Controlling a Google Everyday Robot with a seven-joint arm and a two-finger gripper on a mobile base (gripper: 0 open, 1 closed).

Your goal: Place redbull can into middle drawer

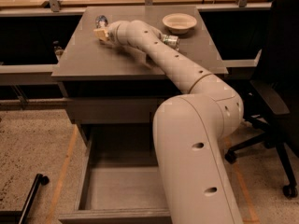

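Note:
The redbull can, slim with blue on it, stands at the back left of the grey cabinet's top. My gripper is at the end of the arm stretched across the top and sits right at the can's near side. I cannot tell if it touches the can. The middle drawer is pulled out low at the front, with a bare floor and nothing in it. My arm's big lower link hides its right part.
A beige bowl sits at the back right of the top. A fatter can lies beside my arm. A shut flat drawer front is above the open drawer. A black office chair stands at the right.

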